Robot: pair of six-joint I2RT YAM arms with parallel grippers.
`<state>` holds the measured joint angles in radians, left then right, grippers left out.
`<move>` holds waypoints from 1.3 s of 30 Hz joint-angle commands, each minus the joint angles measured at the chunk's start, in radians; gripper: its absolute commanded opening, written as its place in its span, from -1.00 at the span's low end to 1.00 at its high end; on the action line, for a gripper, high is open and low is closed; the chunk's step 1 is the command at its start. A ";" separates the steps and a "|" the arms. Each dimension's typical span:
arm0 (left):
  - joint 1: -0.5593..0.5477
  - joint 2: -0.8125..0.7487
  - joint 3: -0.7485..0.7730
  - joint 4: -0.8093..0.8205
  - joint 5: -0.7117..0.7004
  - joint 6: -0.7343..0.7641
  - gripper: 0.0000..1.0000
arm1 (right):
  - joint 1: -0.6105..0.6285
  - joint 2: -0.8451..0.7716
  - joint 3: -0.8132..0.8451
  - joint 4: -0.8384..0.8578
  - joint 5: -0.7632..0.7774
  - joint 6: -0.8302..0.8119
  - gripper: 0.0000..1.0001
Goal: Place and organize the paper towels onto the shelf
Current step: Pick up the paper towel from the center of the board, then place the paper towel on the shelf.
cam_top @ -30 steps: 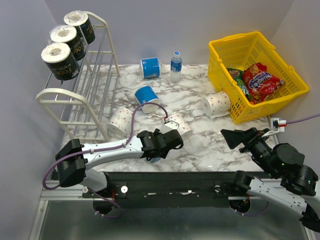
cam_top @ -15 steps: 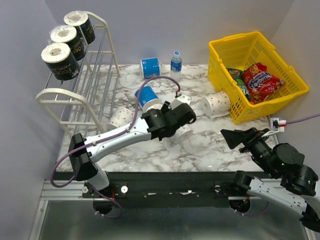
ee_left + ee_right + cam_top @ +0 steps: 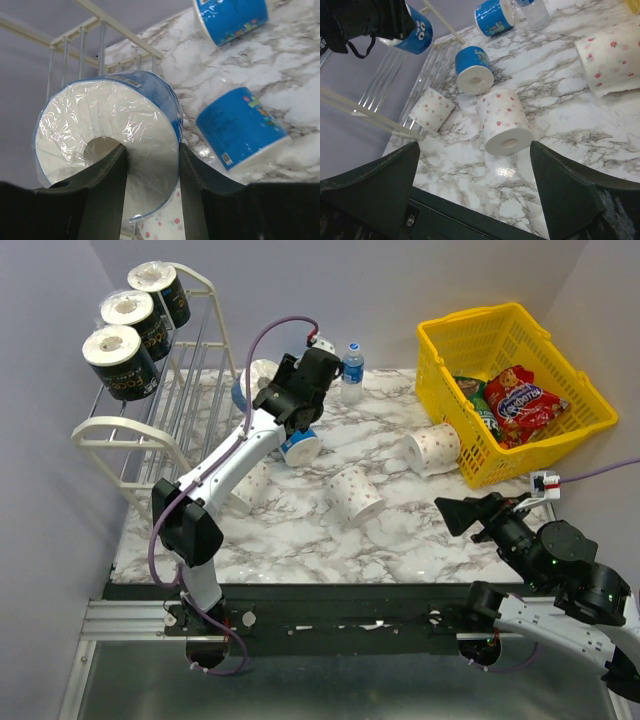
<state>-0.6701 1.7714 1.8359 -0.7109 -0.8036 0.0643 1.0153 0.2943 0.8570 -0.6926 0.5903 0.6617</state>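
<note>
Blue paper towel roll (image 3: 107, 135) clamped in my left fingers (image 3: 107, 192), up beside the shelf (image 3: 180, 415).
I hold it in the air just right of the white shelf, whose top tier carries three black rolls (image 3: 120, 360). My right fingers (image 3: 375, 187) stand wide apart and empty at the near right of the table (image 3: 400, 540); two other blue rolls (image 3: 300, 445) and three dotted rolls (image 3: 352, 495) lie on the tabletop.

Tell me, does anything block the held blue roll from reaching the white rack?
Nothing visible does. The left gripper holds the blue roll close beside the shelf; three black rolls occupy only its top tier.
</note>
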 commanded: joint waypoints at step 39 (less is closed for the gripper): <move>0.303 0.218 0.227 0.126 0.012 0.285 -0.21 | 0.008 -0.003 -0.003 0.123 0.140 -0.154 1.00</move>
<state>-0.3870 1.9816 2.0274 -0.6014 -0.7837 0.3248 1.0153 0.3099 0.8627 -0.5964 0.6853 0.5217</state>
